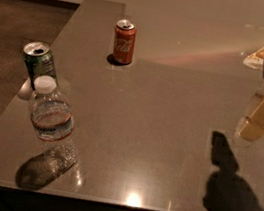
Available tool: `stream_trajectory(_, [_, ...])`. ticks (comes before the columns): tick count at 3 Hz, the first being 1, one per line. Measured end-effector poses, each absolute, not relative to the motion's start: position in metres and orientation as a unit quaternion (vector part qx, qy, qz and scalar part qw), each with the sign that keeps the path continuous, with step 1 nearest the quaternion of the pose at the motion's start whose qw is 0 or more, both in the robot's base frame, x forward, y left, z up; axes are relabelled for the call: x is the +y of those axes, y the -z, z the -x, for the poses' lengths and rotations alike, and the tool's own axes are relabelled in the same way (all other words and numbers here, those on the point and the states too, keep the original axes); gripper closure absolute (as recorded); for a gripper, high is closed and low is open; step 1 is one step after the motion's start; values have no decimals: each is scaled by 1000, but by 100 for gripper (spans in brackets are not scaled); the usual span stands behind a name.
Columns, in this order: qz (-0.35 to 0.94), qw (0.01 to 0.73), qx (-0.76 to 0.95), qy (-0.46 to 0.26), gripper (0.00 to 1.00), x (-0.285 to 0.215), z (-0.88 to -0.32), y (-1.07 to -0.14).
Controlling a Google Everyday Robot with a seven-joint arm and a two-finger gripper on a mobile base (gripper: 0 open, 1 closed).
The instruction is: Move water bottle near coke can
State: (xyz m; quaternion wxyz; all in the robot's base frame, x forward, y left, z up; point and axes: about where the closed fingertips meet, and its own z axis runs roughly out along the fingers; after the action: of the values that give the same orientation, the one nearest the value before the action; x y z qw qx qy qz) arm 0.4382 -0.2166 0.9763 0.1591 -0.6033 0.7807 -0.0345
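Observation:
The water bottle (52, 120) stands upright near the table's front left, clear and ribbed with a white cap and a pale label with a reddish band. The coke can (124, 42) stands upright at the back middle-left, red with white script and a silver top. The gripper (262, 116) hangs above the table at the right edge of the view, far from both, with nothing seen in it. Its shadow falls on the table below it.
A green can (39, 62) with a silver top stands just behind the bottle near the table's left edge (29, 84). A pale gripper finger shows at the back right. Carpet floor lies to the left.

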Motion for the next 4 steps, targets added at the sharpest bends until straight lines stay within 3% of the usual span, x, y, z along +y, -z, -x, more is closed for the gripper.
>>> stream_trajectory(2, [603, 164, 780, 22, 0, -206, -440, -978])
stream_trajectory(4, [631, 201, 747, -55, 0, -141, -433, -970])
